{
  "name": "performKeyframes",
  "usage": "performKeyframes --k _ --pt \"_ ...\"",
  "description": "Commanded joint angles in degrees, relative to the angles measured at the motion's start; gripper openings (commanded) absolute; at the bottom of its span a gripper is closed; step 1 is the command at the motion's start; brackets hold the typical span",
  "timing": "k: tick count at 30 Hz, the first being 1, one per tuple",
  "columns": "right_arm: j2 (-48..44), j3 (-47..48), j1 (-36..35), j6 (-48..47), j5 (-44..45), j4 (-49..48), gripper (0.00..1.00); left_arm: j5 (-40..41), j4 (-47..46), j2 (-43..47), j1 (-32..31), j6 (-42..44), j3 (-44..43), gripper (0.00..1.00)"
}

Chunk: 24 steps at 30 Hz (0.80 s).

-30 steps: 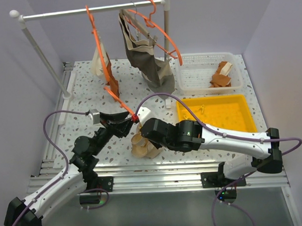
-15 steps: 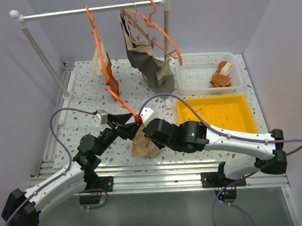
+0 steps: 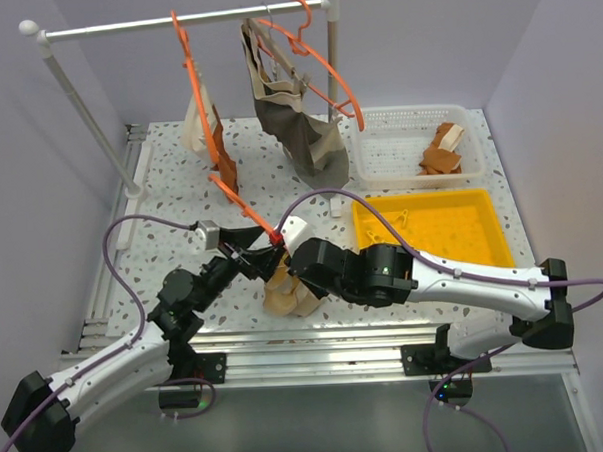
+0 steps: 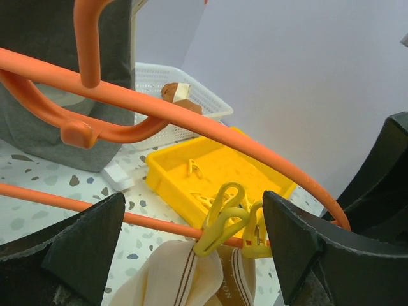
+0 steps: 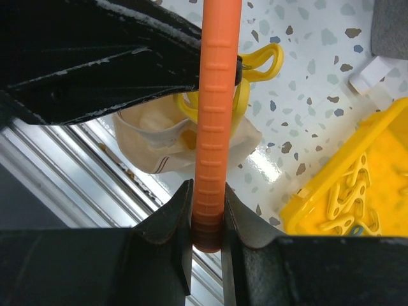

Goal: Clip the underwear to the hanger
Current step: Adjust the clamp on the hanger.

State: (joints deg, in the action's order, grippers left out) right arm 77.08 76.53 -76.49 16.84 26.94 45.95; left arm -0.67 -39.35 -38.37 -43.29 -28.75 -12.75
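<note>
Right hand point(image 5: 207, 220) reaches leftward, pinching the hanger point(image 5: 215, 95).

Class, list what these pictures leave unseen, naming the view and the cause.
- underwear: bottom cut off by the left wrist view's lower edge.
- hanger: its near stretch is buried inside the right tool, right wrist view.
- yellow pegs: in the top view, lost behind the left tool.

Holding the left arm point(image 3: 128, 369) stretched from its near-left base up and rightward over the desk point(image 3: 169, 182), elbow bent. Presenting the left end effector point(image 4: 194, 210) gaping wide, fingers point(image 4: 83, 242) well apart, flanking the hanger point(image 4: 191, 124). Laying the right arm point(image 3: 464, 279) low, reaching leftward from the near-right base. Pinching the hanger's bar tight in the right end effector point(image 5: 208, 207), between both fingers.
</note>
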Motion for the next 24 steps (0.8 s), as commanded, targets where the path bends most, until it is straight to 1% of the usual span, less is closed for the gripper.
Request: performKeyframes --k 1,8,15,24 --pt "-2.99 0.11 -0.15 -0.67 -0.75 -3.32 0.00 2.16 -0.11 -1.79 -0.39 2.39 -3.24 0.92" --pt "-3.16 0.02 -0.07 -0.58 -1.19 -3.50 0.00 4.71 3.23 -2.50 -0.83 4.14 -4.73 0.93" --pt "-3.95 -0.07 -0.06 -0.58 -1.89 -4.03 0.00 9.01 7.79 -2.59 -1.01 6.60 -5.53 0.93" --pt "-4.92 -0.51 -0.15 -0.41 -1.45 -4.03 0.00 13.41 9.55 -2.41 -1.10 8.45 -5.88 0.93"
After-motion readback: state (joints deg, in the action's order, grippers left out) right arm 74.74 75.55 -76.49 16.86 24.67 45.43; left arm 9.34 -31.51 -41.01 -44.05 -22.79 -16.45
